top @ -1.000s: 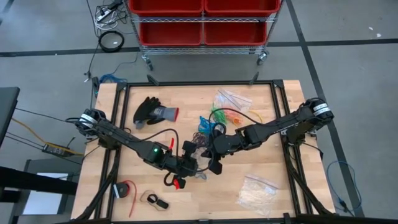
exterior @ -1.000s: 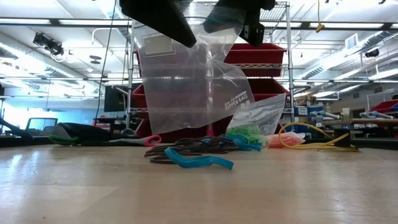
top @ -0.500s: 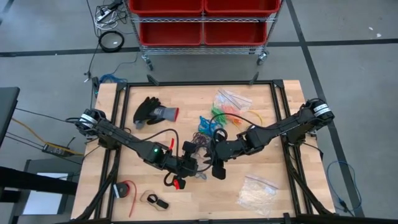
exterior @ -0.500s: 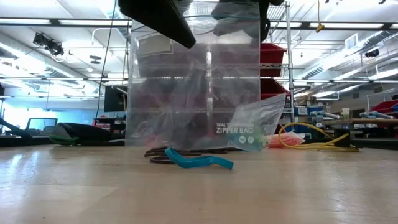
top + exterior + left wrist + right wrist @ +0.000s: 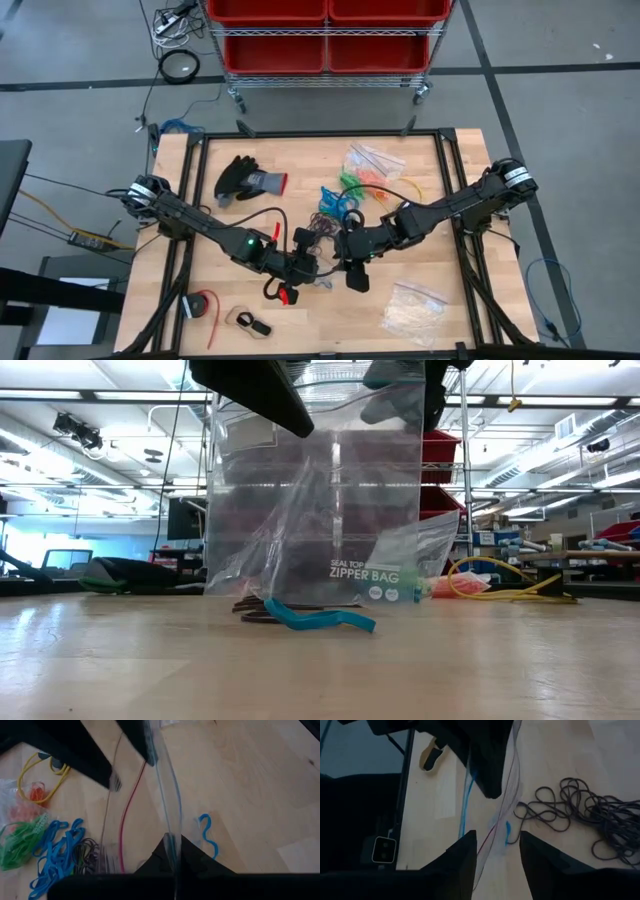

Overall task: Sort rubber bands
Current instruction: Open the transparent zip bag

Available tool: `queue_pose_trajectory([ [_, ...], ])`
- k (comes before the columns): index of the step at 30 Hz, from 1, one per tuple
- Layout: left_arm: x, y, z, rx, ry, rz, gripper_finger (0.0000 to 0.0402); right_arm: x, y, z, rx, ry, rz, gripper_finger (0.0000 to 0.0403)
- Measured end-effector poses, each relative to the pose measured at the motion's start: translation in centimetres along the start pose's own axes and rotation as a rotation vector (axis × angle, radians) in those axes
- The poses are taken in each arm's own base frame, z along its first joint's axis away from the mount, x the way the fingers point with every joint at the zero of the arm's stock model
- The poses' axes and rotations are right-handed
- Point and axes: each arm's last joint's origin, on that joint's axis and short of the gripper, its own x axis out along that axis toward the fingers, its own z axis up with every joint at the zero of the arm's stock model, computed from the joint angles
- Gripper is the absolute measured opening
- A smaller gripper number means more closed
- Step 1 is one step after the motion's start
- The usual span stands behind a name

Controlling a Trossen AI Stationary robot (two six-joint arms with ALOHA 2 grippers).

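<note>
I hold the clear zipper bag [image 5: 310, 510] upright above the counter [image 5: 420, 330], its rim clamped in the left end effector [image 5: 305, 262]. The right end effector [image 5: 356, 272] sits at the bag's mouth with its fingers [image 5: 465, 855] apart, gripping nothing. The rubber bands [image 5: 55, 847] lie in a loose pile on the counter just behind the bag; one blue band [image 5: 318, 618] lies in front.

Risk: the unsupported rim may sag shut, so bands could miss the opening. A snagged black band [image 5: 570, 810] may drag the tangle along.

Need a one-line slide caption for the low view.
Clear zipper bag hangs upright from above, its bottom edge near the wooden table, with a blue rubber band and black bands lying below.
</note>
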Motion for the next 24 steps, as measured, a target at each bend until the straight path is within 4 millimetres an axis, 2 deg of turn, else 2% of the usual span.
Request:
queue_pose_trajectory([
  [5,0.0,0.0,0.0,0.0,0.0,0.002,0.0001,0.4,0.1,-0.2,0.0,0.024,0.023,0.0133],
  [12,0.0,-0.1,0.0,0.003,-0.002,0.004,0.0001,2.5,-0.2,-1.3,0.022,0.112,0.008,0.0117],
  [15,0.0,-0.2,0.0,0.003,0.0,0.004,0.0001,2.7,-0.3,-1.3,0.027,0.103,-0.031,0.0086],
  [19,0.0,-0.2,0.0,0.002,0.002,0.004,0.0001,2.3,0.1,-1.2,-0.029,0.074,-0.03,0.0017],
  [24,0.0,-0.2,0.0,-0.009,0.003,0.003,0.0001,2.0,0.5,-1.2,-0.065,0.054,-0.027,0.0005],
])
